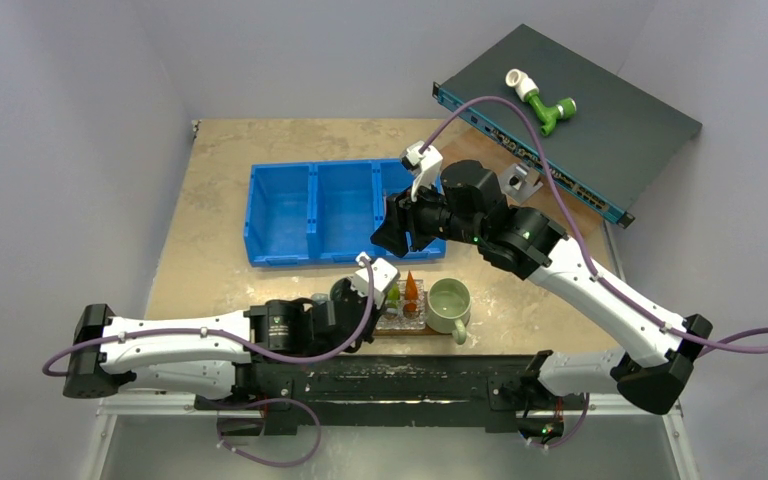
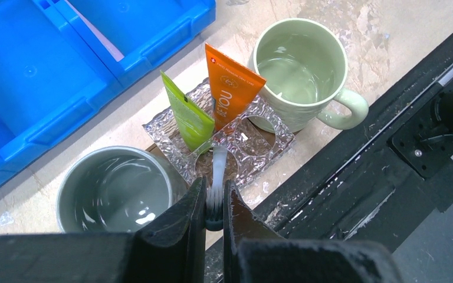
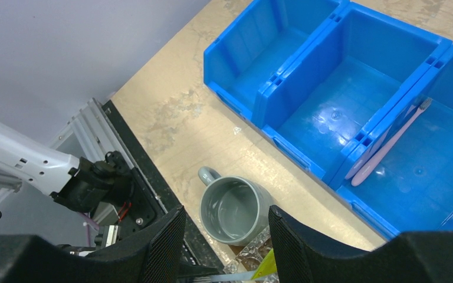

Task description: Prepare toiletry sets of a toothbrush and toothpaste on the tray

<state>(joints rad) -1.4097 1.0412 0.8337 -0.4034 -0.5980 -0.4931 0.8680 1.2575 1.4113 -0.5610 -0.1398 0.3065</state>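
- The left gripper (image 2: 214,191) is clamped on the head end of the pale toothbrush (image 2: 219,162). Its handle tip points down at a round hole in the clear crinkled holder (image 2: 259,138), which sits on the tray (image 1: 400,331).
- The bristle-end grip looks narrow. If the handle catches the hole's rim, the brush could pivot or slip out.
- The green tube (image 2: 187,118) and the orange tube (image 2: 229,85) stand leaning in the holder just behind that hole. A forward nudge from the brush or fingers could topple them.
- The right gripper (image 3: 225,227) hangs with its jaws spread wide and nothing between them, above the blue bin (image 3: 307,112). The pink toothbrush (image 3: 389,144) leans against a wall in the bin's right compartment, and that wall leaves little finger room on one side.
- The grey mug (image 2: 115,188) and the green mug (image 2: 301,65) flank the holder closely, so sideways room is tight. Straight up is open.
- The black rail (image 2: 354,171) runs just beside the tray's near edge.
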